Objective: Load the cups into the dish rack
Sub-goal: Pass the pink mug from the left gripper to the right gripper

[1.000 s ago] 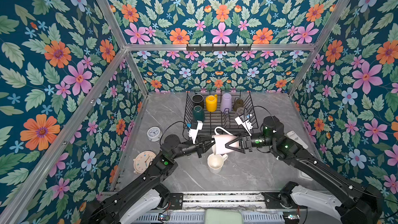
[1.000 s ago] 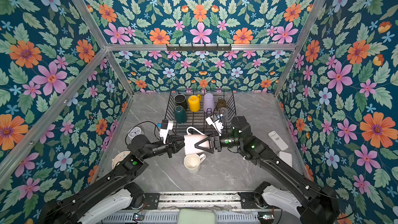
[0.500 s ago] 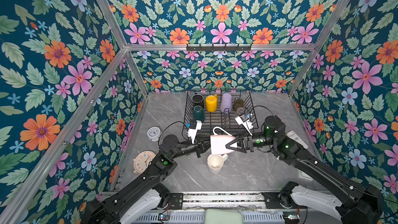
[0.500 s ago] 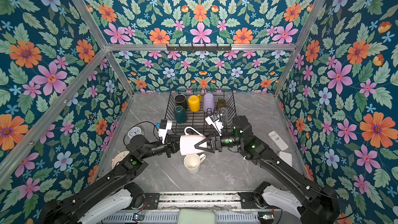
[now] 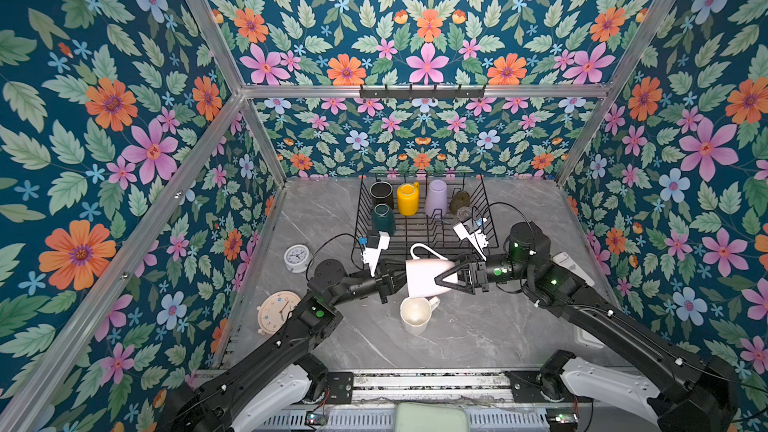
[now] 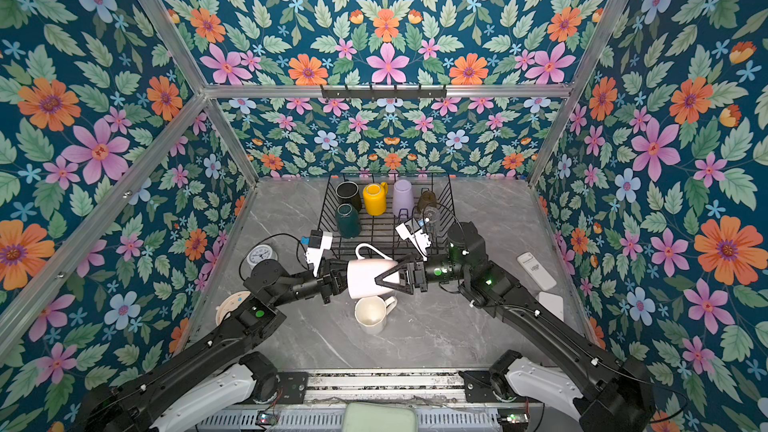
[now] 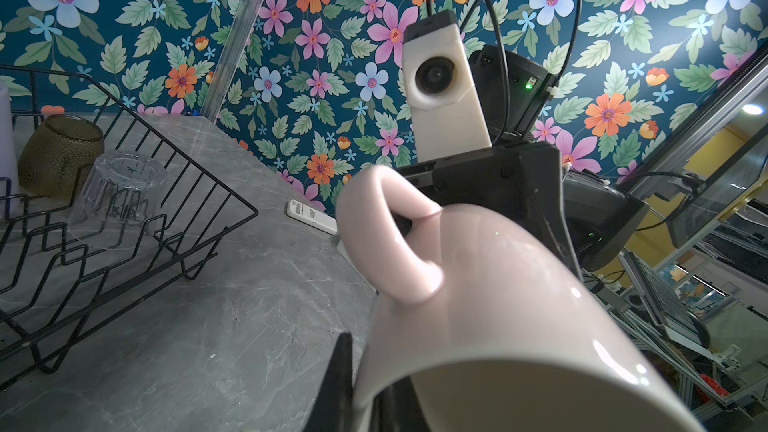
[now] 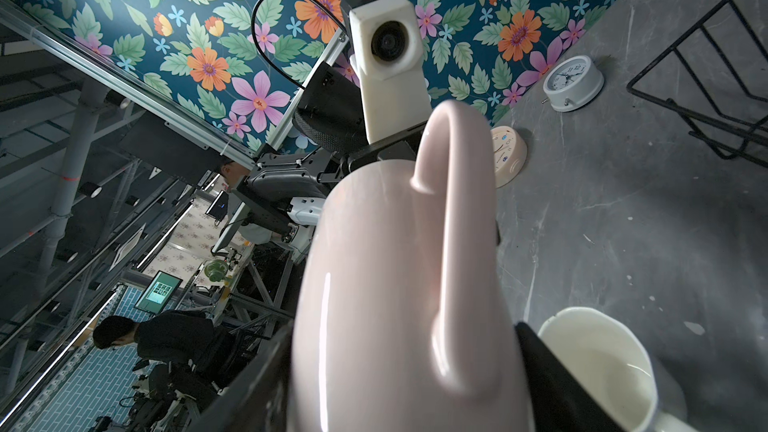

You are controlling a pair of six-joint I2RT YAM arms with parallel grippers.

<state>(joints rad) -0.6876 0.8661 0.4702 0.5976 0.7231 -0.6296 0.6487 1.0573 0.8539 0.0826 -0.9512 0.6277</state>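
A pale pink mug (image 5: 424,278) (image 6: 363,278) hangs on its side above the table, handle up, between both grippers. My left gripper (image 5: 399,278) (image 7: 365,401) is shut on its rim, one finger inside and one outside. My right gripper (image 5: 440,280) (image 8: 399,388) is shut on its base end, a finger against each side. A white mug (image 5: 415,317) (image 8: 602,363) stands upright on the table just below. The dish rack (image 5: 419,234) (image 7: 124,243) behind holds black (image 5: 381,193), yellow (image 5: 407,199) and dark green (image 5: 383,220) mugs, a lilac tumbler (image 5: 436,198), an amber glass (image 5: 459,201) and a clear glass (image 7: 120,197).
A white clock (image 5: 297,258) and a cream clock (image 5: 277,311) lie on the table at the left. A white remote (image 5: 573,268) lies by the right wall. Flowered walls close in the marble table on three sides.
My right gripper's fingers have come in against the sides of the pink mug. The mug has drifted slightly to the left.
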